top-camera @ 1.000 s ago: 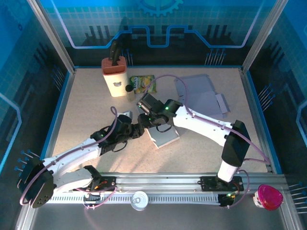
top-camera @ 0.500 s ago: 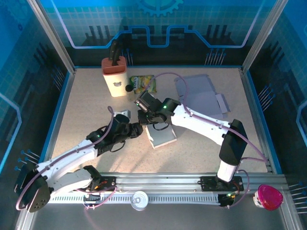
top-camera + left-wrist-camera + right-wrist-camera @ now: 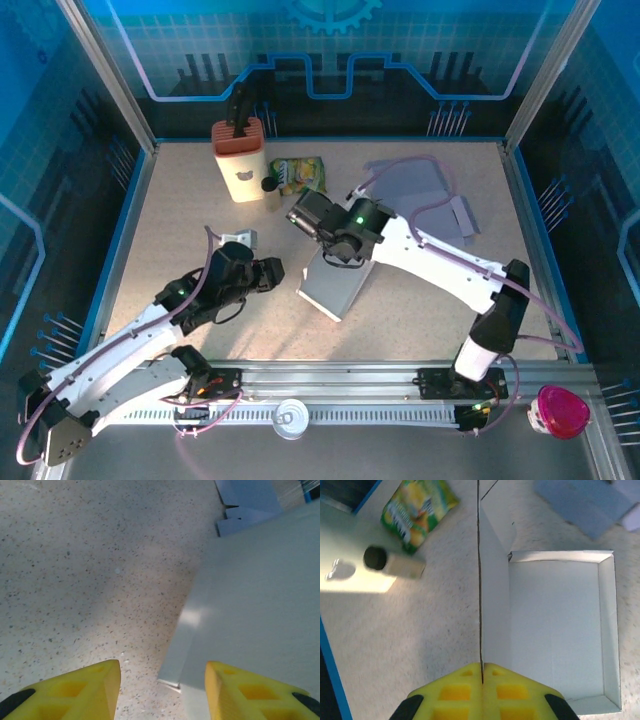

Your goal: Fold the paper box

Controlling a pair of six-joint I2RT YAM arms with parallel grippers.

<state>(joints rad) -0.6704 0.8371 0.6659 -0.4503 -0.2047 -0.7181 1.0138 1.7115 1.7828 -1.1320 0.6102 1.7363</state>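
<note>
Overhead, reaches from lower right to mid-frame with the right gripper (image 3: 482,666), jaws clenched on an upright flap of the paper box (image 3: 338,290). Stretches from lower left with the left gripper (image 3: 162,672), jaws released, just beside the box's edge. Shows one box mid-frame on the table (image 3: 180,220), one snack packet (image 3: 298,175), and one orange-topped holder (image 3: 240,160) at upper left.

place: lab test cell | evidence: aluminium frame (image 3: 105,75), blue printed panels (image 3: 330,50)

The left arm (image 3: 130,338) and right arm (image 3: 440,265) had white shells and black joints; pale purple cables (image 3: 395,164) looped along them. A green light (image 3: 358,218) glowed on the right wrist. The left claw (image 3: 162,672) and right claw (image 3: 482,667) had yellow fingers (image 3: 75,690).
</note>
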